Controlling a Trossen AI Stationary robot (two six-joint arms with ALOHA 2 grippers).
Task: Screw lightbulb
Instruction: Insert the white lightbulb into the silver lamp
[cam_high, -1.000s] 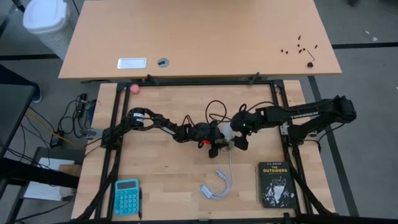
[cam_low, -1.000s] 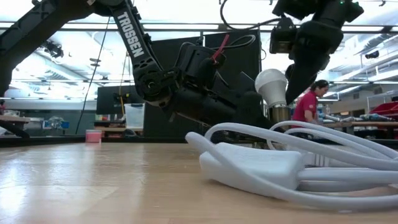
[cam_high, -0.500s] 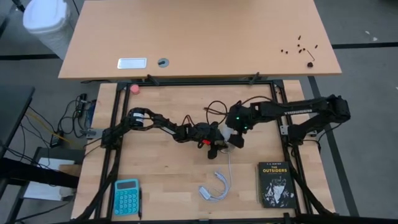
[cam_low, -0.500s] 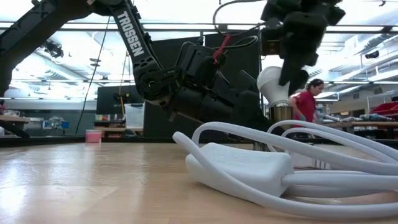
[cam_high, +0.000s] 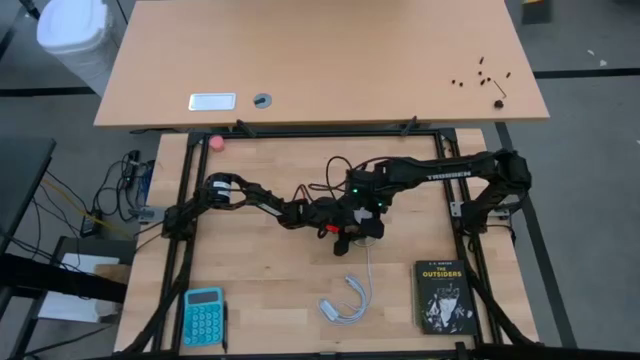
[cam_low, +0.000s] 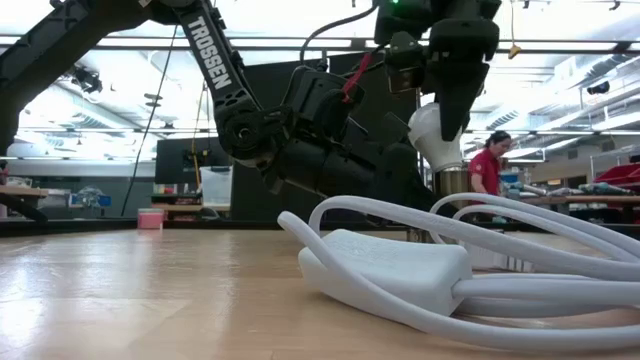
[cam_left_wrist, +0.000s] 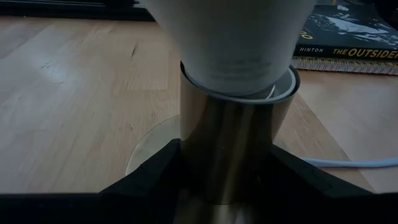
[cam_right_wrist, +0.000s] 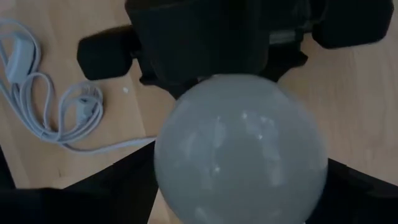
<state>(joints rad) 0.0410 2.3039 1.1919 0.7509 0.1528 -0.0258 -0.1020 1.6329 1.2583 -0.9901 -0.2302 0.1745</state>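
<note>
so the right tool sits straight above the lightbulb, fingers spread wide on either side of the globe; in its own wrist view the white globe fills the gap between them, and I can't tell whether the pads actually touch the glass; the bulb stands upright, long axis vertical, neck down in the brass socket in the middle of the desk; the left tool comes in low from the side and is clamped around that socket tube, holding it put; so the twist belongs to the right arm, which is the one on top of the globe, turning about that vertical axis; the white cord lies coiled nearer the front edge, well apart from both.
</note>
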